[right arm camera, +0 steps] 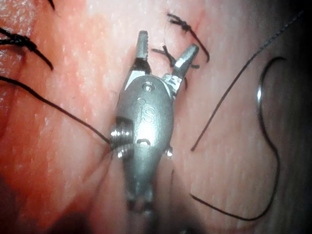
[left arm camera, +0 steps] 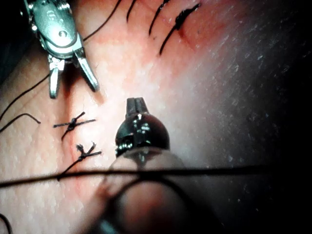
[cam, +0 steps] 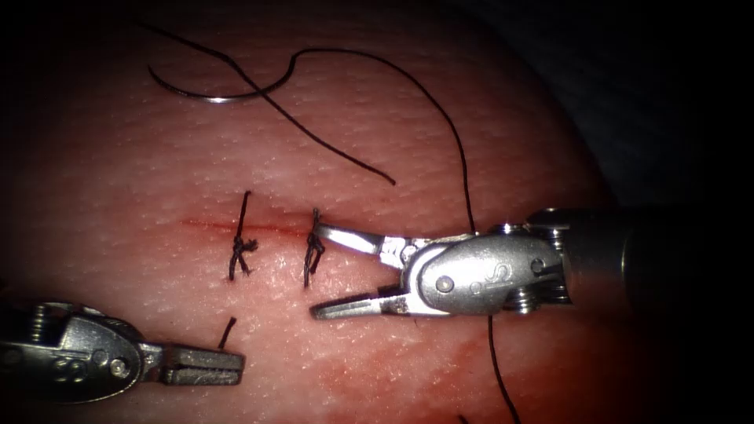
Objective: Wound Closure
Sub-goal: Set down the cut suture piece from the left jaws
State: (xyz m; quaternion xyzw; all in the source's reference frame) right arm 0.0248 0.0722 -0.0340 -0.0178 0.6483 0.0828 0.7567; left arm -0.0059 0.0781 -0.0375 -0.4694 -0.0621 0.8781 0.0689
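Note:
The curved needle [cam: 212, 93] lies free on the tissue [cam: 141, 173], far above the cut [cam: 275, 227] and left of centre, held by neither tool and not in the tissue. Its thread [cam: 463, 173] arcs right and runs down behind the right tool. Two knotted stitches [cam: 242, 247] [cam: 312, 250] cross the cut. My right tool [cam: 317, 272] is open, its jaws straddling the right-hand knot [right arm camera: 168, 56] and holding nothing. My left tool [cam: 234, 366] lies low on the left, shut, with a short cut piece of thread in it. The needle [right arm camera: 259, 105] also shows in the right wrist view.
A short cut thread end [cam: 228, 333] sticks up out of the left tool's jaws. A loose thread tail [cam: 338, 149] crosses the tissue above the cut. Red fluid [cam: 440, 377] spreads over the lower right. Older stitches [left arm camera: 178, 22] show in the left wrist view.

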